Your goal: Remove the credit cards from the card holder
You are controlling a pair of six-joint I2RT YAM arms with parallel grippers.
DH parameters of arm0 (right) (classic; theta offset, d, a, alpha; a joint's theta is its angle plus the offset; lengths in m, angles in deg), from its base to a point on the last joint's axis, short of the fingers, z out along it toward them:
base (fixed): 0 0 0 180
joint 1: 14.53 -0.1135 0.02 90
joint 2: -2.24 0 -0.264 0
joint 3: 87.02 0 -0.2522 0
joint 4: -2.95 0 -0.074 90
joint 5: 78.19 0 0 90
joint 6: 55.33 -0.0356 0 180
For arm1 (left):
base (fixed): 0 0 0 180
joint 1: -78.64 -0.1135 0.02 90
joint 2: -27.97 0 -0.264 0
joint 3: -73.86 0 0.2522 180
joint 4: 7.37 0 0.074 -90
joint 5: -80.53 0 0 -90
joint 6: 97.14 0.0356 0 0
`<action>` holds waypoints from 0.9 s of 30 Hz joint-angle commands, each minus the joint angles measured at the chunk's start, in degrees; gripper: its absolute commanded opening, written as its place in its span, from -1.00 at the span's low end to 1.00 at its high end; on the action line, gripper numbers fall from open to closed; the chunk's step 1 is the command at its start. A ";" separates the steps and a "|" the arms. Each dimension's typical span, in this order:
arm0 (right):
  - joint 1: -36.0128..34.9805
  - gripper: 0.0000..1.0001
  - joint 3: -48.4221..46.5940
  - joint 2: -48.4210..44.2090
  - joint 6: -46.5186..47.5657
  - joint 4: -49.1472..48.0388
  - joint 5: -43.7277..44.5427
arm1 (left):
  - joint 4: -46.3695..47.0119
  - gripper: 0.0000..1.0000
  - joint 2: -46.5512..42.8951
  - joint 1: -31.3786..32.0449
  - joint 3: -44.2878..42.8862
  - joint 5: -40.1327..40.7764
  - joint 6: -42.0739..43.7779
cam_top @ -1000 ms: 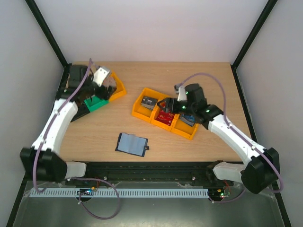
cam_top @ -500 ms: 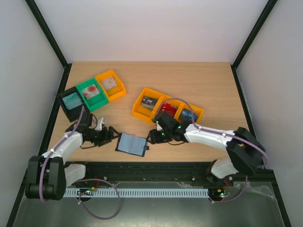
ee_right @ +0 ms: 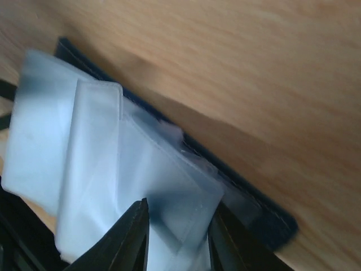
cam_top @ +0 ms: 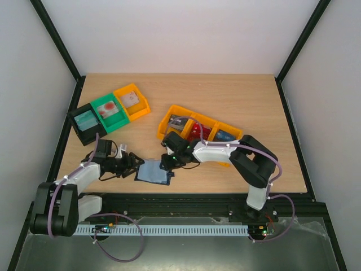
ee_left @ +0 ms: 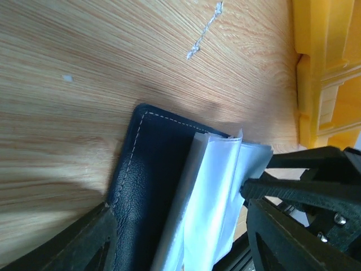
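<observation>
Overhead shot has the card holder (cam_top: 153,171) lying open on the tabletop (cam_top: 237,96) right by the front edge. The left end effector (cam_top: 134,164) is at its left side and the right end effector (cam_top: 167,162) at its right. That's also the only view that shows the credit cards (cam_top: 197,131): a few sit in the orange tray (cam_top: 167,135) just behind the holder, others in the small bins (cam_top: 96,108) at the back left.

What it can't give you is the grip. Left wrist cam does: jaws spread, straddling the navy cover and pale pockets, with a gap on the pocket side, so still closing, not gripped yet. Right wrist cam is blurry. A pale pocket leaf sits between its fingers (ee_right: 132,237), which are close together, but honestly can't tell if it's pinched.
</observation>
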 commanded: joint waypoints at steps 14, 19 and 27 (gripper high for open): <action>5.64 -0.41 -11.75 -0.90 4.58 -0.10 -5.40 | 2.78 0.02 0.07 0.78 1.74 -0.22 -5.01; 11.27 -0.32 -11.52 -9.94 8.19 5.16 -2.61 | 2.71 0.03 -1.47 -0.51 1.57 0.49 -6.27; 33.89 -0.26 -6.16 -27.82 13.36 7.18 -0.77 | 0.42 0.11 -6.48 -9.07 -2.47 3.09 -5.13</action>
